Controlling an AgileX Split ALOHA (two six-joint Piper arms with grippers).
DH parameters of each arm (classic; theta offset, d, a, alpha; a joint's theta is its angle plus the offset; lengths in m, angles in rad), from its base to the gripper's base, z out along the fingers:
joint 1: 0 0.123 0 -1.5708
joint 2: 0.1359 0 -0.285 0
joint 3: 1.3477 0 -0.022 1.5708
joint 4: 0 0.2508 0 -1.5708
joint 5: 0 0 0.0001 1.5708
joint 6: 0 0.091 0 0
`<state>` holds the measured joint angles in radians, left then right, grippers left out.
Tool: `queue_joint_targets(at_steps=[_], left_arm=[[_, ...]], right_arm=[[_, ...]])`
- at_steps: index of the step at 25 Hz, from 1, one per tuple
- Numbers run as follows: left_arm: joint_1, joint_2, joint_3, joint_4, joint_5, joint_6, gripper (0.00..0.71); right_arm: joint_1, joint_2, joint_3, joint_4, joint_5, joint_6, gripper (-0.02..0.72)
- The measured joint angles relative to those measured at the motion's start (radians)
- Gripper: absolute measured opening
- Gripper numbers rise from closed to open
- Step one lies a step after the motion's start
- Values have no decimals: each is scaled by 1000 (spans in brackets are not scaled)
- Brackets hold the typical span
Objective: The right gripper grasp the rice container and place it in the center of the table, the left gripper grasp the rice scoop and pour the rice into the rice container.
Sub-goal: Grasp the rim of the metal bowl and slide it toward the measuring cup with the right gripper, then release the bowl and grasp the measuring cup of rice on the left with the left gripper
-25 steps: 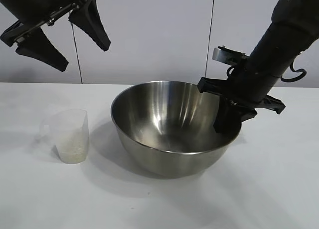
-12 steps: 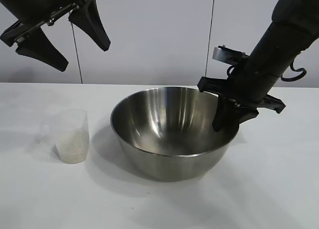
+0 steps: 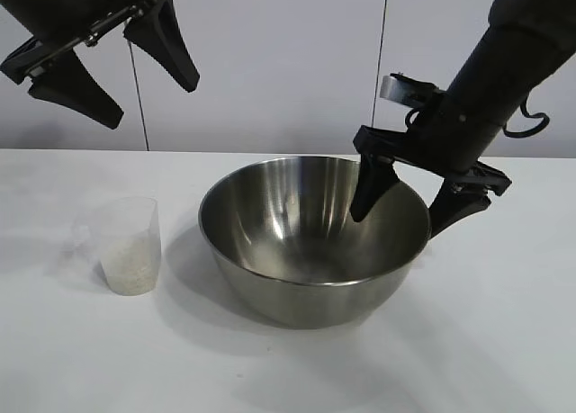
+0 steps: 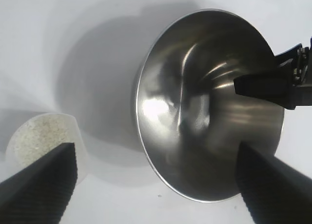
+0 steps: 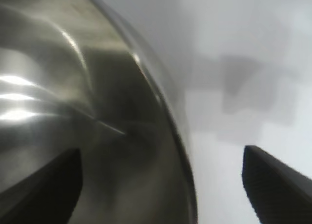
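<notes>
On the table [image 3: 504,341] sits the rice container [image 3: 310,251], shiny, hard and slippery. The right gripper [image 3: 409,206] straddles its rim with fingers spread, letting go. Left of the bowl stands the rice scoop [image 3: 130,244], light and thin; grab its side gently. The left gripper [image 3: 117,67] hangs above it, fingers wide.

Your left gripper [image 3: 112,67] loses its arm past the exterior view's top edge; the rice container [image 5: 97,136] fills the right wrist view, blurred and cropped.
</notes>
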<state>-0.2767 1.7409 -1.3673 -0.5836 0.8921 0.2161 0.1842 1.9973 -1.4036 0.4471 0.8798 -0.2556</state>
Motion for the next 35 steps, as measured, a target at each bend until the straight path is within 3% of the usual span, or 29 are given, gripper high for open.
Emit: queue_joint_targets(at_steps=[3, 8, 16, 35], left_arm=[[0, 0, 0, 0, -1, 0, 636], [0, 0, 0, 0, -2, 0, 636], [0, 0, 0, 0, -13, 0, 636], [0, 0, -19, -5, -142, 23, 636]], right_arm=[[0, -27, -79, -40, 57, 52, 686], [-29, -51, -178, -37, 135, 99, 694], [-98, -51, -191, -19, 178, 103, 694], [-101, -51, -192, -17, 198, 72, 694]])
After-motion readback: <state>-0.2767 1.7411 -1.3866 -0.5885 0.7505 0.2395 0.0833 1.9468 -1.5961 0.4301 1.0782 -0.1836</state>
